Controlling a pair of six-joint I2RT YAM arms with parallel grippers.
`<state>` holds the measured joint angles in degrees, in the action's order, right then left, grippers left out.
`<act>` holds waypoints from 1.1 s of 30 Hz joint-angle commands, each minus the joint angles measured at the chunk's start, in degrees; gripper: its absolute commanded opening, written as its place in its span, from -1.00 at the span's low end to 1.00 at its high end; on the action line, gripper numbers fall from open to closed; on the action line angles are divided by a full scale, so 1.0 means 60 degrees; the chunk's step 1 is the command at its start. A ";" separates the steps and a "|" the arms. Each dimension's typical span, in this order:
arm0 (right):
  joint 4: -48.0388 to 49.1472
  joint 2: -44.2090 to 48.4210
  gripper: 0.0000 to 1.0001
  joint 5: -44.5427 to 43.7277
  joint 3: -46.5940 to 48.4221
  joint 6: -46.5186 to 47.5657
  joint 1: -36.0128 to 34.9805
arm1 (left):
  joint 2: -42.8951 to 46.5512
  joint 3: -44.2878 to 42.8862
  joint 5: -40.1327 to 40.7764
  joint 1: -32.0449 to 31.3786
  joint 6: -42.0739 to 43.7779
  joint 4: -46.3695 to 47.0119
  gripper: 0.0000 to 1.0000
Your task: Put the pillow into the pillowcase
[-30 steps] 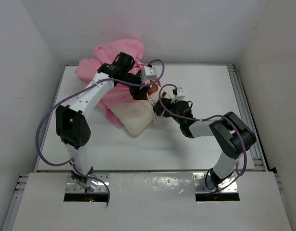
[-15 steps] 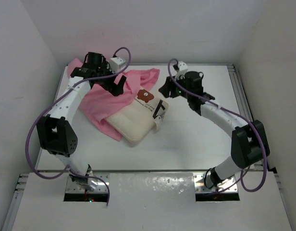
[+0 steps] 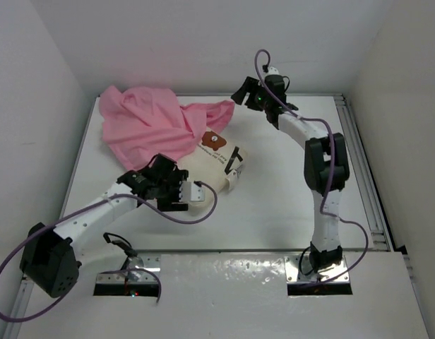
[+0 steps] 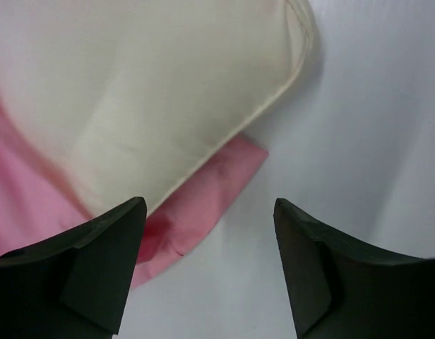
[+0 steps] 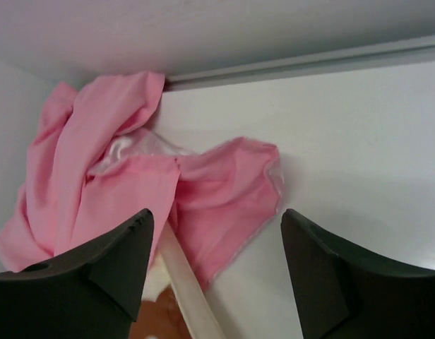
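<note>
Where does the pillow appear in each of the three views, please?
Top external: the pillow lies near the centre.
Left wrist: upper left, filling much of the picture.
Right wrist: only a cream sliver at the bottom edge.
Shared landmark: the pink pillowcase, touching the pillow in all three.

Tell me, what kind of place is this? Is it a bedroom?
Probably a robot test booth, not a bedroom: a white table boxed in by plain white walls, a left arm and a right arm bolted at its near edge, plus a pillow and pink pillowcase.
</note>
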<state>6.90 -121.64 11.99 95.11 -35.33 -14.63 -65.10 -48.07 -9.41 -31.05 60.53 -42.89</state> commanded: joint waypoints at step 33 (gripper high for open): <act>0.2015 -0.3398 0.44 -0.2306 0.1493 -0.5202 -0.0095 | -0.1655 0.1171 -0.1934 0.0883 0.5513 -0.0222 -0.06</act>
<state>16.29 -144.20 -1.30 104.81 -67.44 -14.52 -71.33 -41.98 -20.01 -24.43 93.14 -46.28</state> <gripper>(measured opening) 0.722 0.448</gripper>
